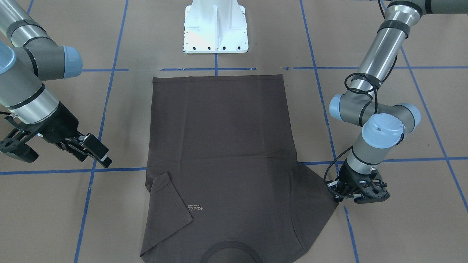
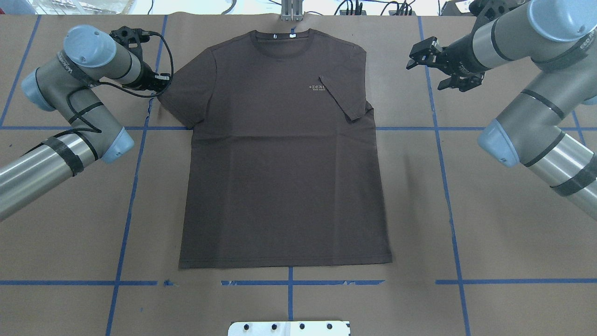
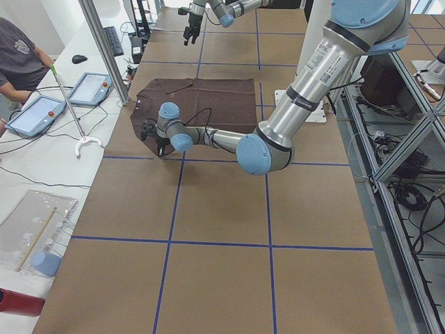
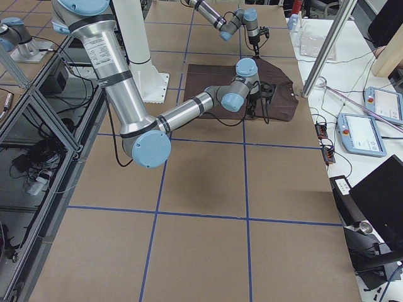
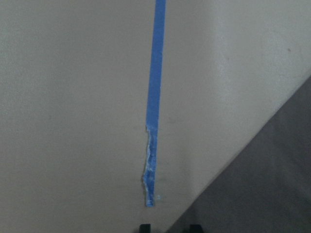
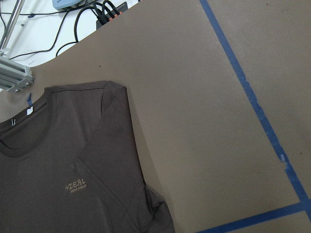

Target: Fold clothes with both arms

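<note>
**T-shirt flat on the table; left end effector at a sleeve tip, right one held clear**

- Left end effector [image 1: 336,193]: down at the table [image 2: 489,233], right at the outer tip of the spread sleeve [image 2: 184,100]. The left wrist view shows only two small fingertips at the bottom edge. The sleeve's edge runs up to them beside a torn strip of blue tape [image 5: 154,97]. The fingers are still slightly apart, closing on the cloth.
- T-shirt [image 2: 280,163]: dark brown, chest up and smooth, in the middle of the table between the two arms. Its collar [image 2: 279,44] points away from the robot and its hem is nearest the base. The other sleeve [image 2: 343,95] is folded inward over the chest, its edge just beside the pale logo [image 2: 317,87].
- Right end effector [image 2: 425,69]: fingers apart, holding nothing. It hangs above bare table beside the shoulder with the folded sleeve, clear of the cloth.
</note>
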Controlling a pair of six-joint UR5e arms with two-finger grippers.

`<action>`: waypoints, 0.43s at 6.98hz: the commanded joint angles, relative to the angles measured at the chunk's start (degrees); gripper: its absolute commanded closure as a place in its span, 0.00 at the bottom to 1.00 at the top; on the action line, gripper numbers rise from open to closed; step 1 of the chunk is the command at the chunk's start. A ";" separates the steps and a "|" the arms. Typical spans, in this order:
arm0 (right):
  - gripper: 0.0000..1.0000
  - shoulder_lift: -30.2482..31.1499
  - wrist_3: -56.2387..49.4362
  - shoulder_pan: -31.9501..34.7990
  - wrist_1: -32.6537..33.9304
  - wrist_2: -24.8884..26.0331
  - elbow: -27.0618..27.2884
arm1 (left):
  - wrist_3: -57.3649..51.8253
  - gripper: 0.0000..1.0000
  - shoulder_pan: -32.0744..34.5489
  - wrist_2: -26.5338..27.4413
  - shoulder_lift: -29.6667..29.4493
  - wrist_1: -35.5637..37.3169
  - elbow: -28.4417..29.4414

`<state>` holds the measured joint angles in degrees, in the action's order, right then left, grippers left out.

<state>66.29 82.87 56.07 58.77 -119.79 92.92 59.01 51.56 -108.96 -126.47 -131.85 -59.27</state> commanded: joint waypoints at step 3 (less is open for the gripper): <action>0.00 0.06 0.01 0.00 -0.06 0.00 -0.02 | 1.45 1.00 -0.23 -5.53 -3.23 6.49 -7.51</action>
<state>66.35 82.88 56.08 58.72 -119.80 92.87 59.36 51.47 -111.37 -127.42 -128.03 -64.49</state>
